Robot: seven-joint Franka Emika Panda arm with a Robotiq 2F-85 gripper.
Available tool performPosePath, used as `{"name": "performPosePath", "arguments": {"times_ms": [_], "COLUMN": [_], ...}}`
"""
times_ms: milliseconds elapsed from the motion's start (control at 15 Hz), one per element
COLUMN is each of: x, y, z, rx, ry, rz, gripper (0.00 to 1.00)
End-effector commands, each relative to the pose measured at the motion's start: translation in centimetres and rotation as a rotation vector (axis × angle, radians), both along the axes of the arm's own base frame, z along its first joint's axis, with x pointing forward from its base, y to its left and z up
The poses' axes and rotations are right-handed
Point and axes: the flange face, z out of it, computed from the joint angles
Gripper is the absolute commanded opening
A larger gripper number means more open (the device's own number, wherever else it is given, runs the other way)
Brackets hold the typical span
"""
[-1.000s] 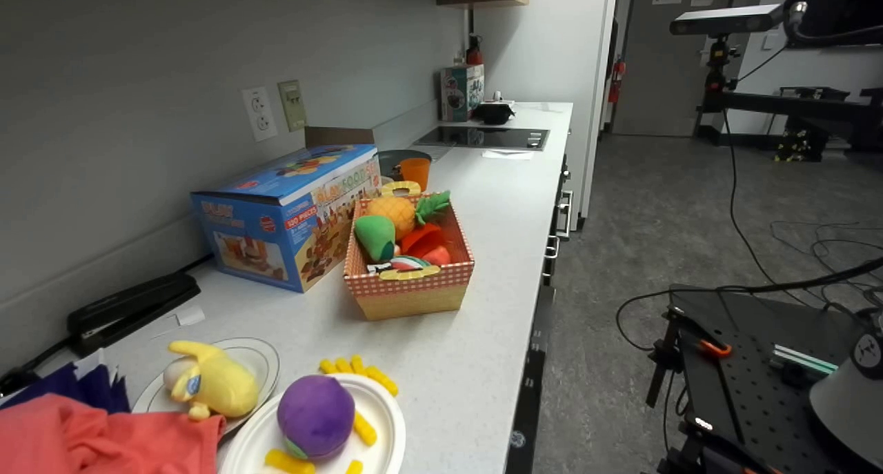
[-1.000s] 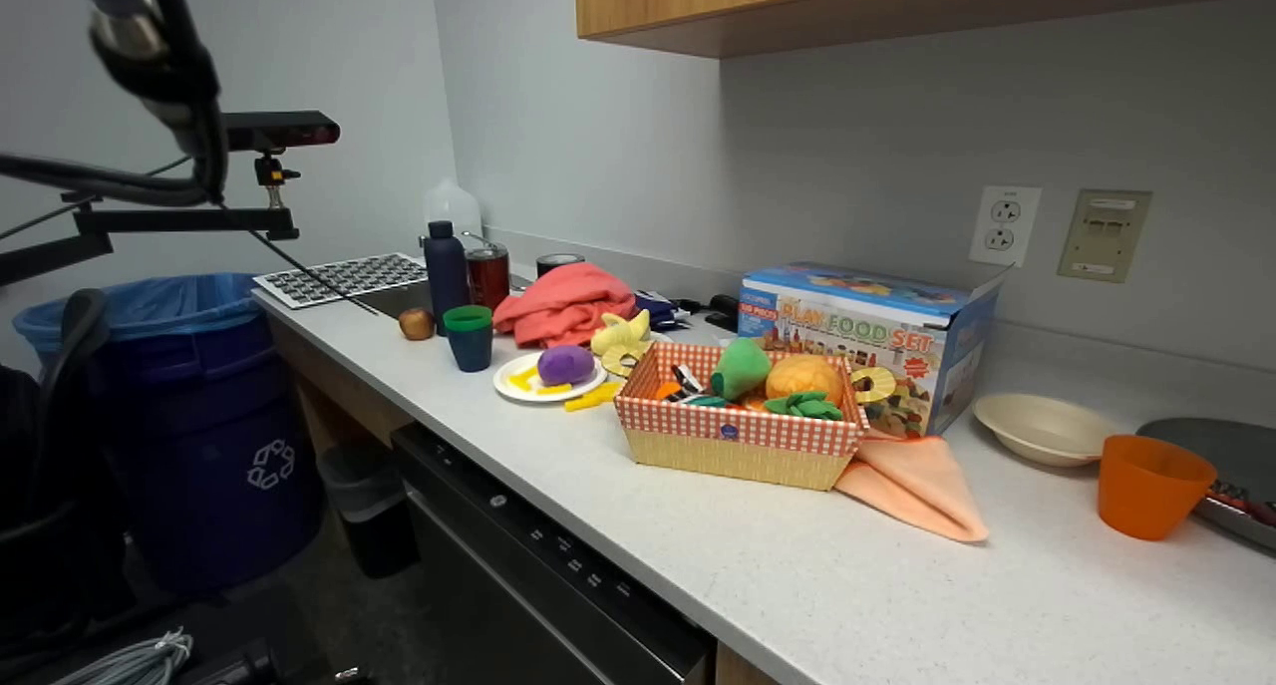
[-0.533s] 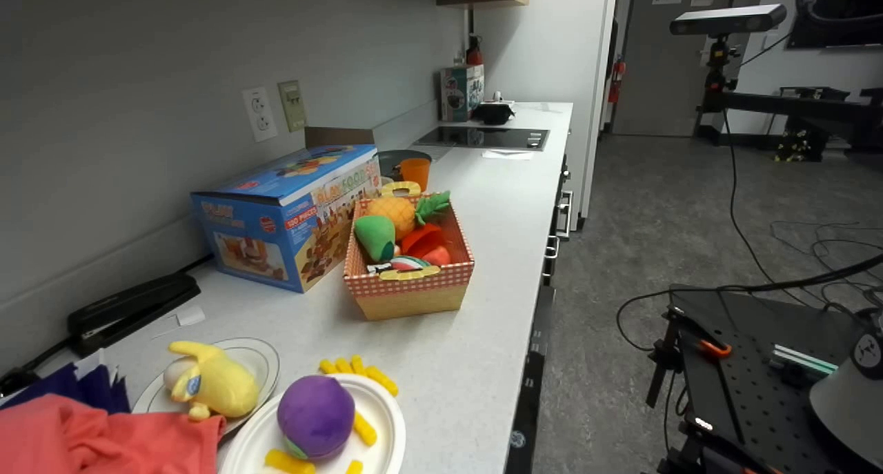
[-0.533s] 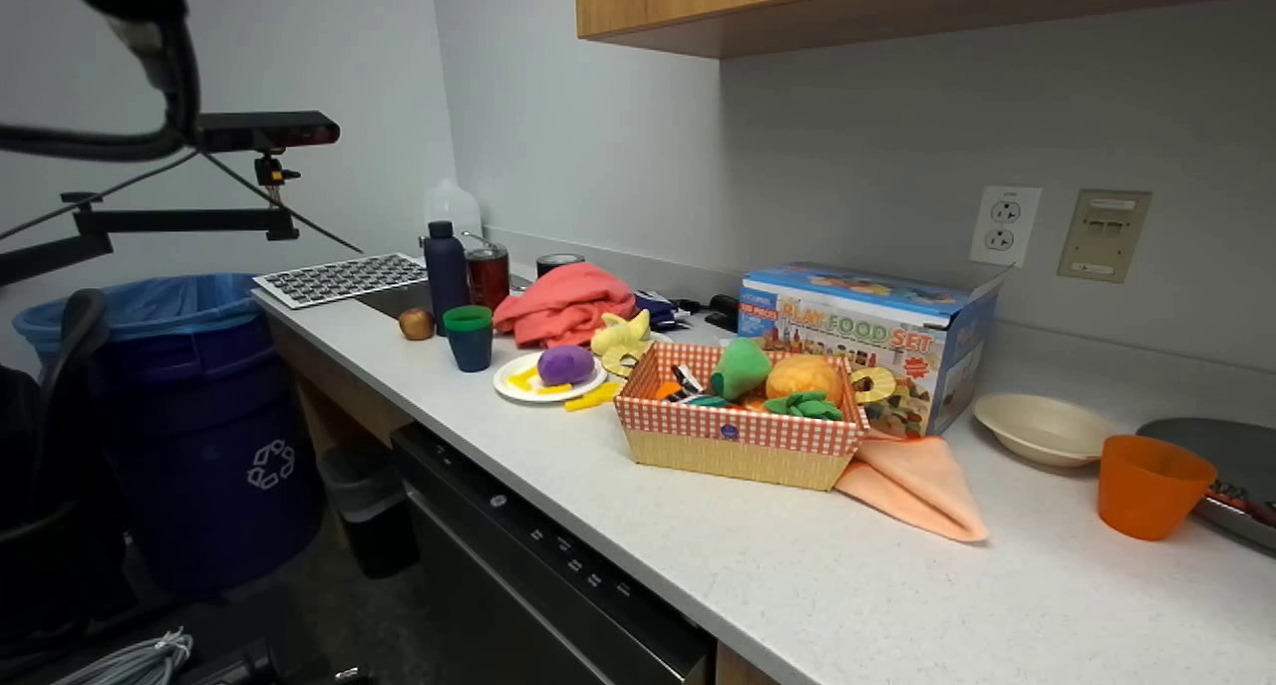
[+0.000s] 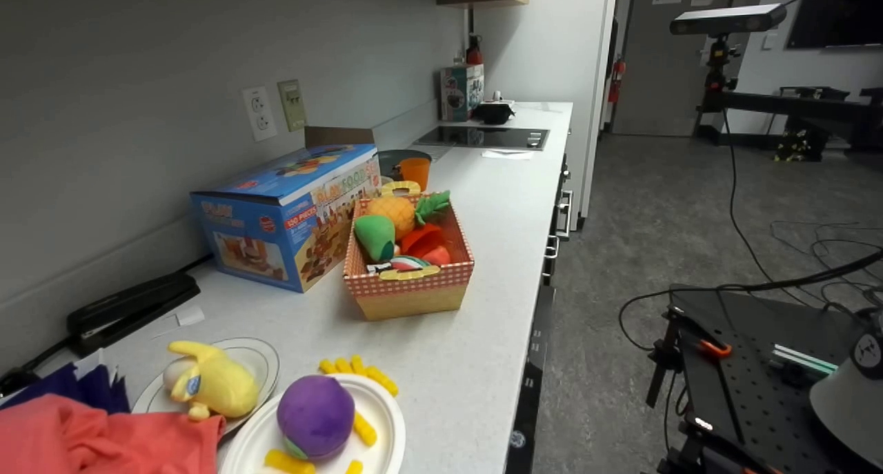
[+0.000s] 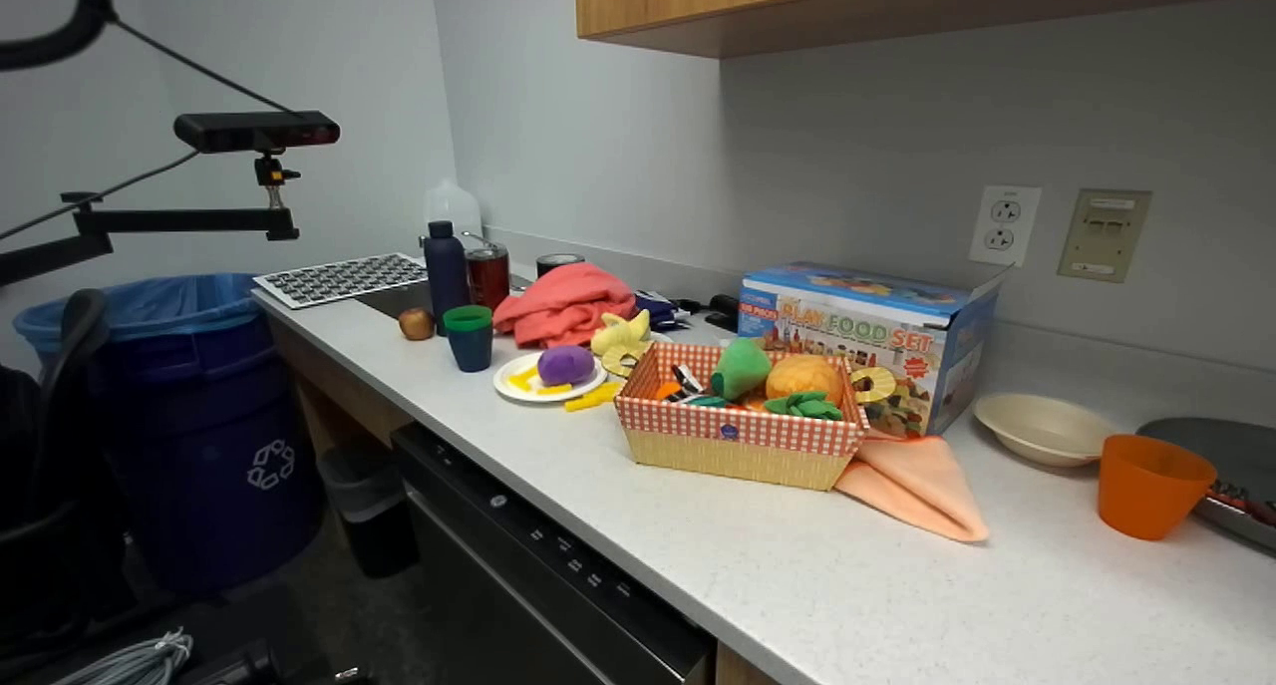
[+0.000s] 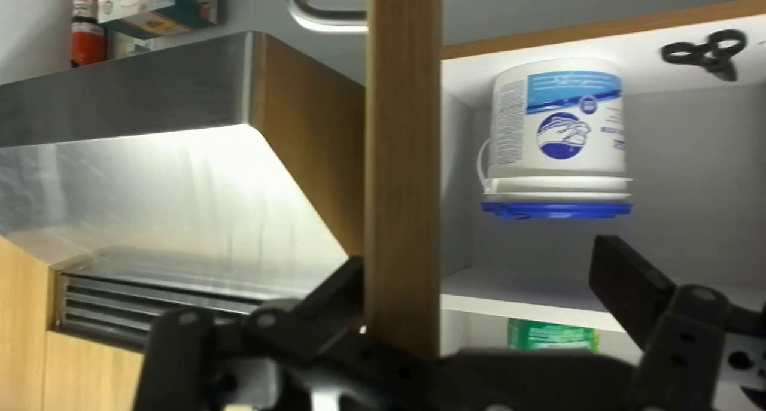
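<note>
Far left in the wrist view there's a red cylinder [image 7: 88, 22] and a box [image 7: 155, 4], and below them the steel range hood [image 7: 149, 177] fills the space. Now rightward: a bent metal handle [image 7: 326, 19] meets the left side of what looks like a cabinet door [image 7: 404, 160], and this is the one to watch! The door shows its narrow wooden edge, long axis running up and down the picture, across the line between the fingertips. The gripper [image 7: 479, 255] is spread wide, nothing clamped that I can see; the finger [image 7: 335, 288] at picture left looks right beside that edge, contact too close to call, while its partner stands well apart. So the door lies between them, off-centre to the left. Further right, a white tub [image 7: 556, 142] sits in the cabinet [image 7: 700, 177], and beyond it, black scissors [image 7: 706, 52] on the white shelf [image 7: 640, 70].
</note>
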Motion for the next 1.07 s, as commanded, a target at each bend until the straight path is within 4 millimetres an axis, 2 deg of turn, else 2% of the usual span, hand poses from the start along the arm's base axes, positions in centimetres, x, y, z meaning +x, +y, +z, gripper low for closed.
{"name": "performPosePath", "arguments": {"times_ms": [0, 267, 400, 467, 800, 1000], "x": [5.0, 7.2, 8.8, 9.9, 17.8, 20.7], "y": [2.1, 5.3, 7.7, 8.9, 12.8, 14.4], "z": [-2.3, -3.1, -3.1, -3.3, -5.3, -5.2], "rx": [0.013, -0.029, -0.038, -0.042, -0.029, -0.054], "ry": [0.052, 0.077, 0.079, 0.081, 0.101, 0.071], "rz": [0.154, 0.255, 0.319, 0.350, 0.452, 0.490], "gripper": [1.00, 1.00, 1.00, 1.00, 1.00, 1.00]}}
